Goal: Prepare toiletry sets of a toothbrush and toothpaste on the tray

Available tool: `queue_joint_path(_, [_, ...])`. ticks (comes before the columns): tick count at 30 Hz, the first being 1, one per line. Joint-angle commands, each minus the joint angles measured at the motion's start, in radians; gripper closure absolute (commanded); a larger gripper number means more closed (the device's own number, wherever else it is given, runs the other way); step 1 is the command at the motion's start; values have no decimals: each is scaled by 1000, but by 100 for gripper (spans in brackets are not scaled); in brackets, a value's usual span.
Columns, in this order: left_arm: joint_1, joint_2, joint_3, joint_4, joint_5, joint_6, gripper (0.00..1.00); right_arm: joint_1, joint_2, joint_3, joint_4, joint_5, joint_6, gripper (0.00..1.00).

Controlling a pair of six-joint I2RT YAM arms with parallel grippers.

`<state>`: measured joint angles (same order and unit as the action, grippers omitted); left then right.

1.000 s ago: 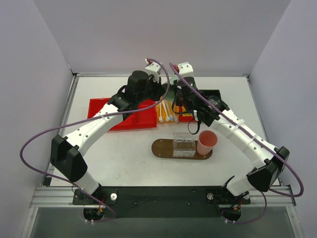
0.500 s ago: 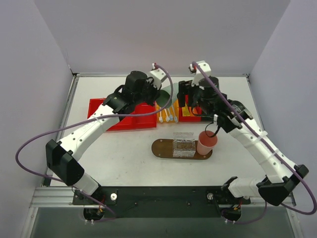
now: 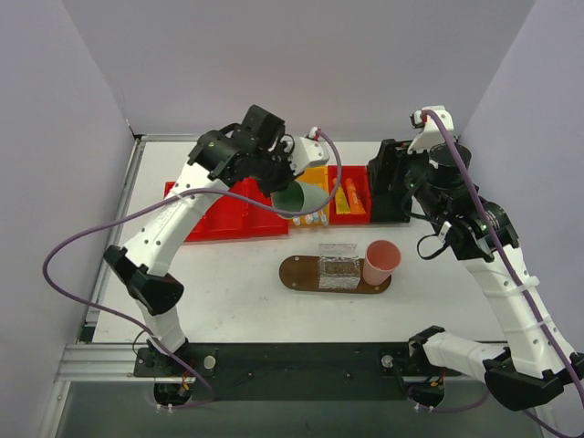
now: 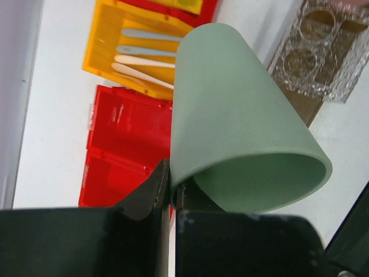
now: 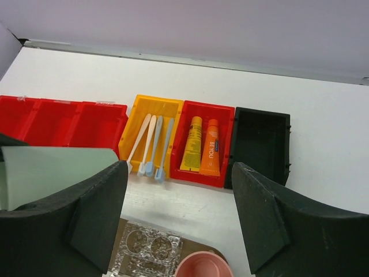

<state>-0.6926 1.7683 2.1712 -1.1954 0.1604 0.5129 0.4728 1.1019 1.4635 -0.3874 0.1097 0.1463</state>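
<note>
In yellow bin (image 5: pixel 172 111): slim toothbrushes (image 5: pixel 151 144), seemingly blue-tipped; left hand (image 4: pixel 172 186) clamps green cup (image 4: pixel 230 127); right hand (image 5: pixel 179 170) spread.

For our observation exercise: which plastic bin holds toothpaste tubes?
The small red plastic bin, with orange and yellow tubes, between the yellow plastic bin and black plastic bin.

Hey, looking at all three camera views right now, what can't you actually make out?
- Toothbrushes: in the top view, the green cup held in the left gripper covers most of their yellow bin.
- Tray: in the right wrist view, part of it is cut off by the bottom edge.
- Pink cup: in the right wrist view, only its rim shows above the bottom edge.
- Toothpaste tubes: the print is too small to read in the top view.
</note>
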Motion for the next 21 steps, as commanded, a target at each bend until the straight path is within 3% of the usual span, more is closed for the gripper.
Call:
queue_joint_path(1, [-28,86,42,-331,-25,124,100,-20,-28,-8,2,-5,-30,32])
queue_joint_path(21, [-159,77,-228,-375,-142,213,100,-69,-73,-84,16,-42,-36,33])
